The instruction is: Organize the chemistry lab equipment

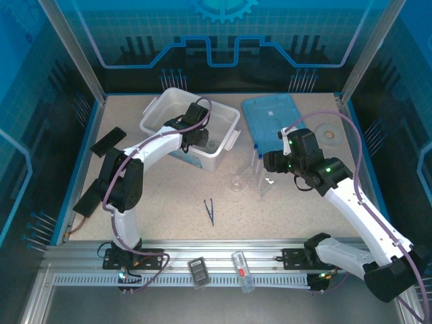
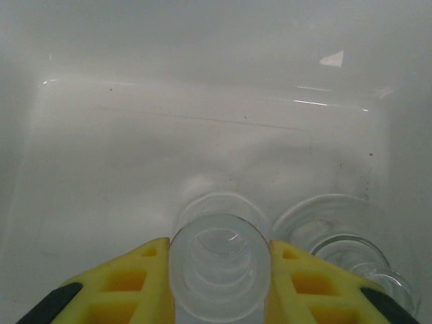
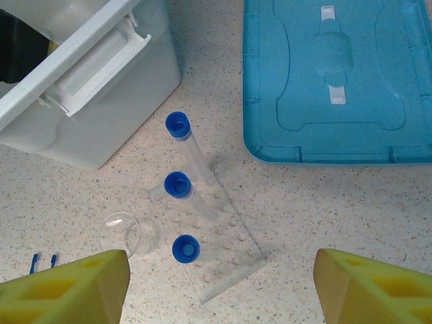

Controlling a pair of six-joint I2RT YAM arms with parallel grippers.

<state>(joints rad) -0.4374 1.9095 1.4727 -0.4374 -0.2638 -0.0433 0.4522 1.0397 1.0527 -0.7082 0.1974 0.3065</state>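
Right wrist: tubes (image 3: 178,183) upright in rack (image 3: 229,260).

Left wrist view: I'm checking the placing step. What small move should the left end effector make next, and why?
Probably open and release: the left end effector grips a clear glass vessel inside the white bin, beside another glass piece.

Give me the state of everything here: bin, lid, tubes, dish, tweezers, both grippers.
white bin: open, uncovered
light-blue lid: lying flat on the table beside the bin
three blue-capped tubes: capped, standing in the clear rack
glass dish: upright on the table, looks empty
tweezers: lying loose on the table
left gripper: inside the bin, shut on a clear glass cup
right gripper: open, above the rack
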